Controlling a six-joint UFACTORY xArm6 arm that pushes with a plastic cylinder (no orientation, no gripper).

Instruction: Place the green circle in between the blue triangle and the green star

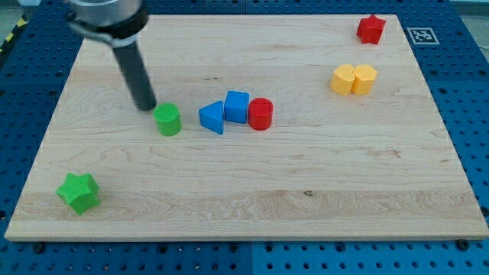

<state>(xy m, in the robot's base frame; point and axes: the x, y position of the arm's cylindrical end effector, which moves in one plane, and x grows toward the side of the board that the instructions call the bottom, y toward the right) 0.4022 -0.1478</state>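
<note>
The green circle (168,120) stands on the wooden board, left of centre. The blue triangle (213,117) lies just to its right, a small gap between them. The green star (79,192) sits near the board's bottom left corner. My tip (144,105) is at the green circle's upper left, close to it or just touching it. The dark rod rises from there toward the view's top left.
A blue cube (237,106) and a red cylinder (260,114) sit right of the blue triangle, touching each other. Two yellow blocks (354,79) stand together at the upper right. A red star-like block (371,29) is near the top right corner.
</note>
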